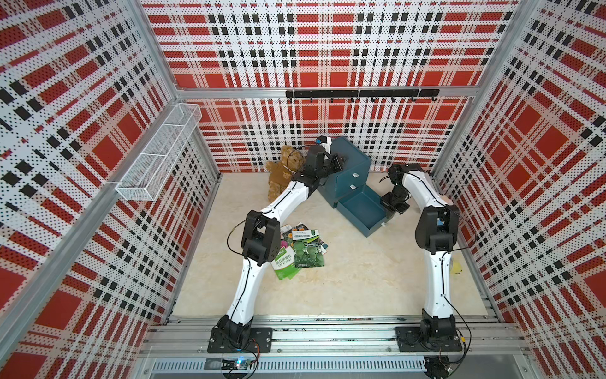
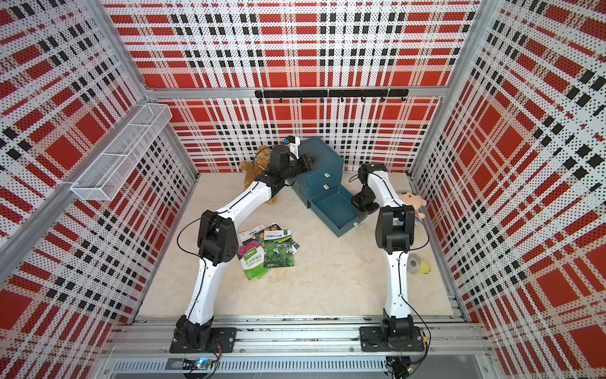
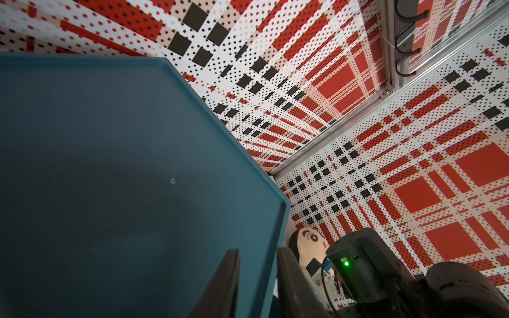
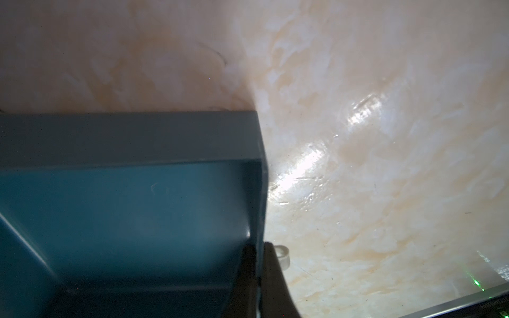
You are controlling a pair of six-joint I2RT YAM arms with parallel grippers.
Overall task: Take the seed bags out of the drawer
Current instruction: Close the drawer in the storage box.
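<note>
Several seed bags [image 1: 301, 249] [image 2: 272, 251], green-and-white with flower prints, lie in a loose pile on the table in both top views, beside my left arm's elbow. The teal cabinet [image 1: 352, 160] [image 3: 110, 165] stands at the back with its bottom drawer [image 1: 360, 210] [image 2: 334, 210] pulled out and nothing showing inside. My left gripper [image 1: 339, 162] [image 3: 259, 252] straddles the cabinet's top edge and is part open. My right gripper [image 1: 390, 216] [image 4: 259, 246] is shut on the drawer's front wall [image 4: 137, 137], next to its clear knob [image 4: 283, 256].
A brown teddy bear [image 1: 282, 170] sits left of the cabinet. A plush doll [image 2: 411, 200] and a yellow toy [image 2: 419, 264] lie by the right wall. A wire basket [image 1: 160, 151] hangs on the left wall, a hook rail [image 1: 360, 93] on the back wall.
</note>
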